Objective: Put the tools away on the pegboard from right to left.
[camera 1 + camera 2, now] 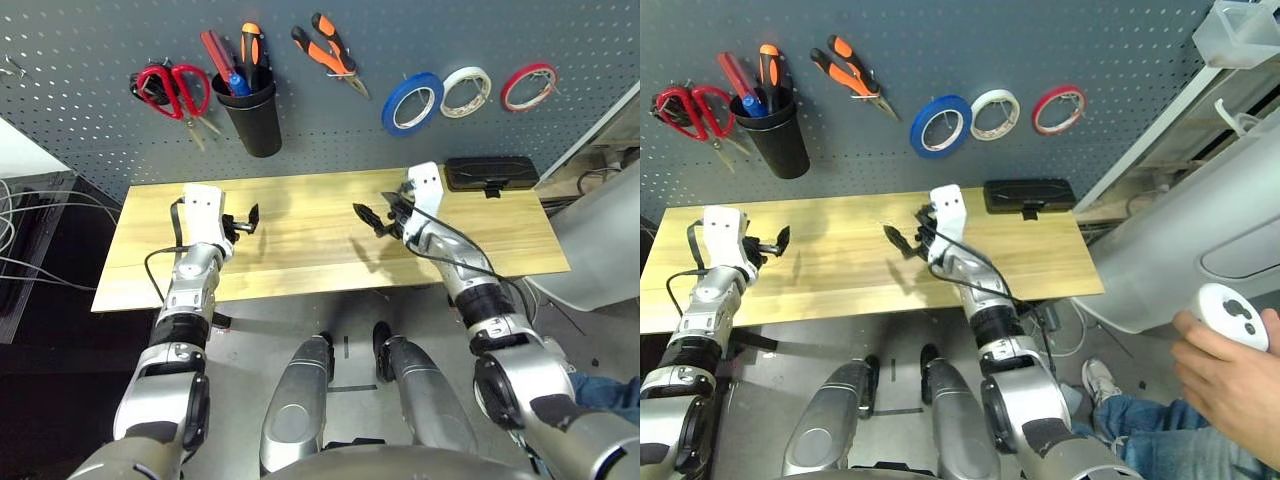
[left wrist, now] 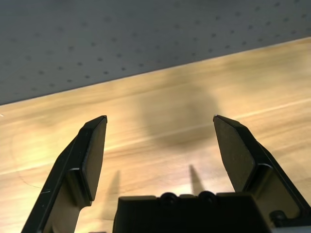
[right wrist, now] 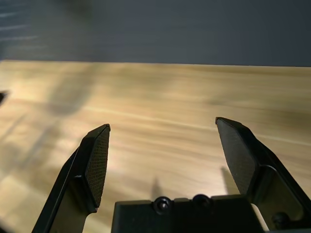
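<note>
On the dark grey pegboard [image 1: 420, 40] hang the red-handled scissors [image 1: 172, 90] at the left, the orange-and-black pliers [image 1: 330, 52] in the middle and the blue tape ring [image 1: 412, 103] to their right. The blue-handled screwdriver [image 1: 238, 84] stands in the black cup [image 1: 253, 118]. My left gripper [image 1: 247, 222] hovers open and empty over the left part of the wooden table [image 1: 320, 250]. Facing it over the table's middle, my right gripper [image 1: 367, 216] is open and empty too. In both wrist views the fingers [image 2: 90, 155] [image 3: 95, 162] stand wide apart over bare wood.
A white tape ring [image 1: 466, 91] and a red tape ring [image 1: 528, 86] hang right of the blue one. The cup also holds a red-handled and an orange-handled tool. A black case [image 1: 491, 173] lies at the table's back right. A person's hand [image 1: 1230, 365] holds a white controller at the right.
</note>
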